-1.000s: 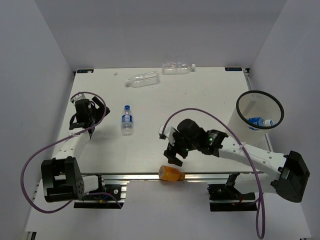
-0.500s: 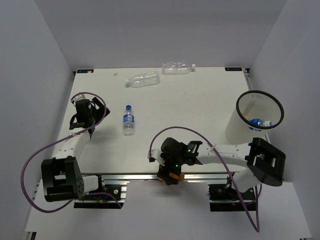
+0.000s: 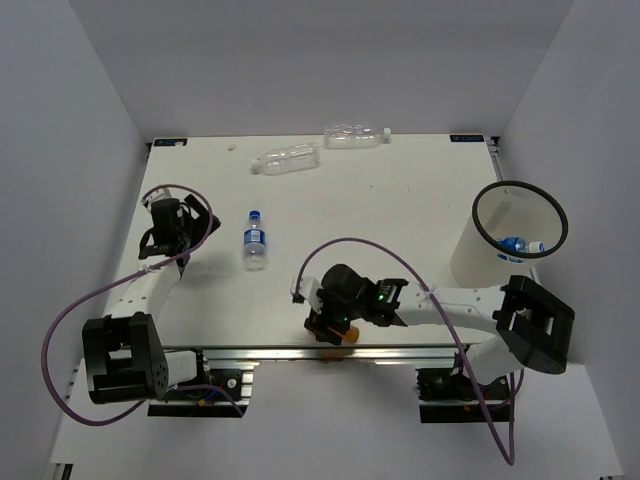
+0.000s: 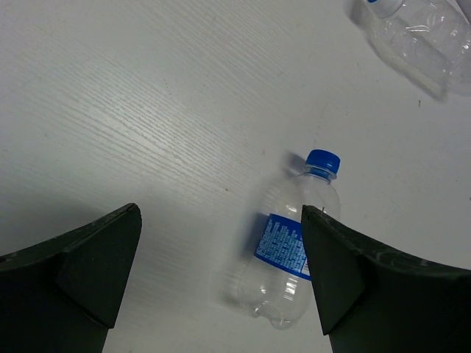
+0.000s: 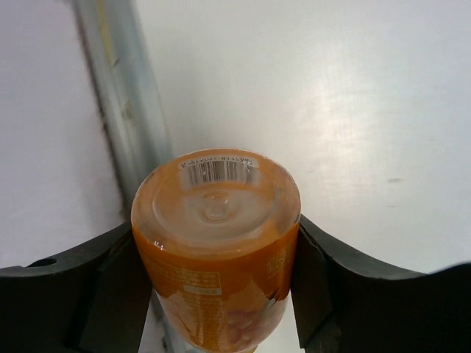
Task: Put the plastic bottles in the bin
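Note:
My right gripper (image 3: 330,330) is shut on the orange bottle (image 5: 217,243) at the table's near edge; in the top view only a bit of the orange bottle (image 3: 347,335) shows under the wrist. My left gripper (image 3: 180,228) is open and empty, left of a blue-capped labelled bottle (image 3: 255,240) lying on the table, which also shows in the left wrist view (image 4: 291,243). Two clear unlabelled bottles (image 3: 286,158) (image 3: 355,135) lie at the far edge. The bin (image 3: 470,250) stands at the right with another blue-capped bottle (image 3: 518,244) inside.
A metal rail (image 5: 121,110) runs along the table's near edge beside the orange bottle. White walls enclose the table on three sides. A purple cable (image 3: 360,245) loops above the right arm.
My right arm swung from mid-table down to the near edge, closed on the orange bottle, and has drawn it slightly back onto the table. The left arm has not moved.

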Controlling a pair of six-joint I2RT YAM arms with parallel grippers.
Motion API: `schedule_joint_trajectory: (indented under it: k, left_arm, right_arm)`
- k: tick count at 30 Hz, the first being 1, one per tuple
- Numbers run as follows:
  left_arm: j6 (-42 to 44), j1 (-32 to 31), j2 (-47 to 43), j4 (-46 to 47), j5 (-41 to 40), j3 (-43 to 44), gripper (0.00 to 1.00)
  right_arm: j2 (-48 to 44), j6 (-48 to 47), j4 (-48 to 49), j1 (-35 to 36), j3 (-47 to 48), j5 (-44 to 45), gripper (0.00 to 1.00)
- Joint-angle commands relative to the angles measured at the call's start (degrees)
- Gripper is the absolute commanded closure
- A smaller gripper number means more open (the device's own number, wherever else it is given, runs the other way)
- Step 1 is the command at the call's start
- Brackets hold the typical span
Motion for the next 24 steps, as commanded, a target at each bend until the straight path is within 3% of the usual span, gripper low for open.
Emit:
schedule_joint_trajectory:
  k: [1, 4, 10, 12, 13, 14, 17, 24]
  left_arm:
    - [0.09, -0.25, -1.91, 3.15, 6.22, 0.27, 0.02]
    - [0.44, -0.25, -2.18, 5.61, 9.77, -0.69, 0.02]
    - [2.02, -0.78, -1.39, 8.07, 15.66, -1.04, 0.02]
    - [2.64, -1.21, -0.95, 9.74, 18.30, -1.31, 0.02]
    - [2.99, -1.48, -0.86, 9.92, 18.48, -1.31, 0.02]
    - [3.43, -2.00, -0.69, 9.40, 18.31, -0.96, 0.02]
    - [4.39, -3.40, 0.37, 7.82, 15.94, 0.18, 0.02]
    - [7.21, -8.59, 4.93, 3.60, 10.67, 3.69, 0.02]
  right_arm:
    - [-5.05, 2.66, 10.48, -4.99, 2.66, 5.38, 0.88]
    - [-11.18, 5.46, 13.94, -11.83, 5.03, 11.43, 0.92]
    - [-26.93, 13.66, 22.28, -26.19, 6.45, 35.15, 0.88]
    - [-31.23, 14.18, 23.52, -28.21, 5.13, 44.12, 0.94]
    - [-32.12, 14.62, 23.00, -30.31, 4.78, 47.54, 0.98]
    - [-33.09, 14.79, 22.39, -31.46, 4.51, 54.97, 0.98]
    - [-35.29, 14.53, 18.79, -36.91, 6.08, 65.11, 0.98]
    - [-37.23, 19.35, 5.62, -45.61, 8.82, 78.15, 0.95]
